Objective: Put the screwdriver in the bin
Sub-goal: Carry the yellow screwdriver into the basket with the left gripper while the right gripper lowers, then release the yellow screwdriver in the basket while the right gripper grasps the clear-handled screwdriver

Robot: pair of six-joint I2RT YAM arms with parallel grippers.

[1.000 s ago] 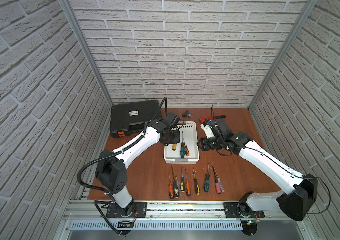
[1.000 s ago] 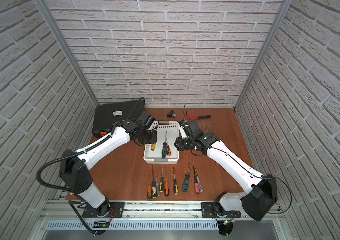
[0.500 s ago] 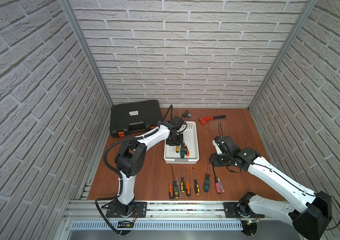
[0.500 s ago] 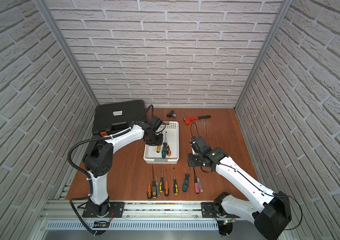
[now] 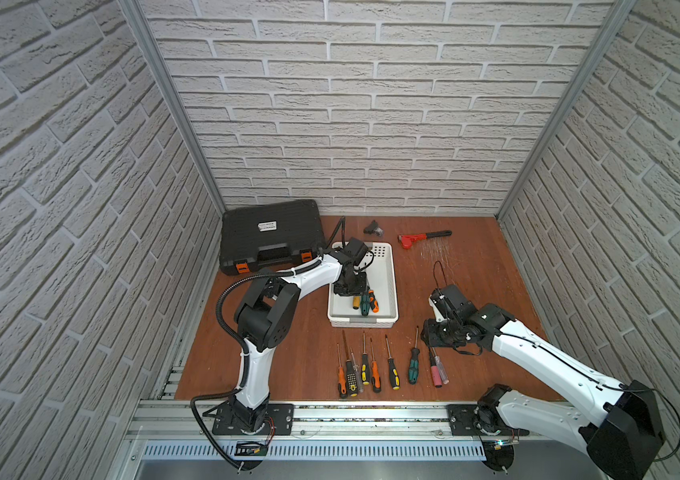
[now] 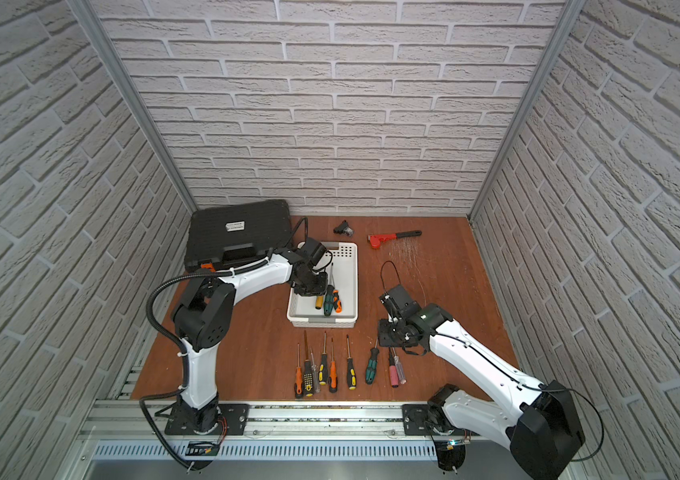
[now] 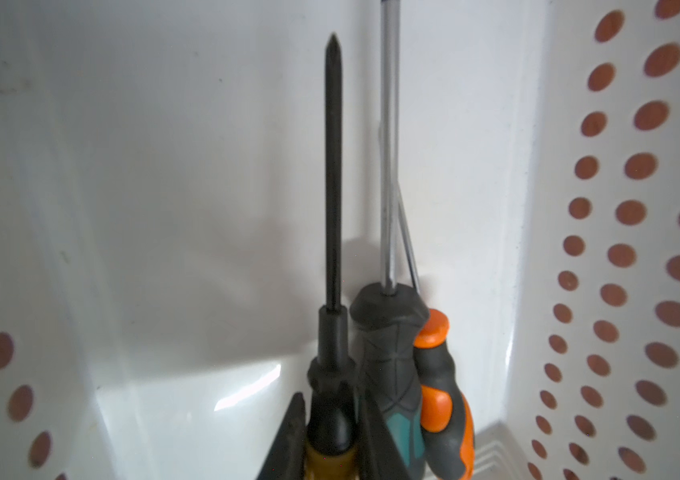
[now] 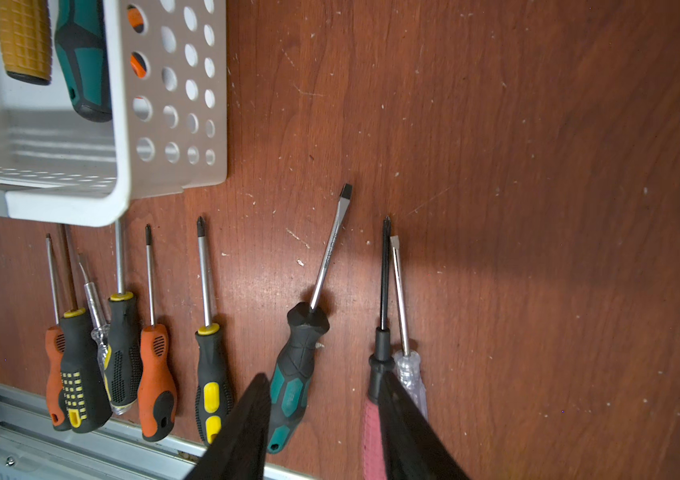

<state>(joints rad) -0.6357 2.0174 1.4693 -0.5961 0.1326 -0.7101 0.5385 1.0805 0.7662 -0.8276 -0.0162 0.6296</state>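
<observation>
Nearest the front edge, a row of loose screwdrivers (image 5: 375, 365) is laid on the brown wooden table (image 5: 475, 282), tips toward 12 o'clock. At the row's 3 o'clock end the right gripper (image 8: 323, 382) is hovered low with jaws parted and nothing gripped. A teal-and-black-handled flathead (image 8: 294, 374) is seen between them. At 12 o'clock of the row the white perforated plastic bin (image 5: 363, 321) is set. Inside it the left gripper (image 7: 332, 419) is clamped on the yellow-handled, black-shafted screwdriver (image 7: 333, 187), taken at the handle's black collar beside a teal-and-grey-handled screwdriver (image 7: 392, 374) lying there. Contact with the floor cannot be told. The tool is judged light, rigid and sturdy. The shaft is thin and probably slick, so the ribbed handle is judged the better hold.
</observation>
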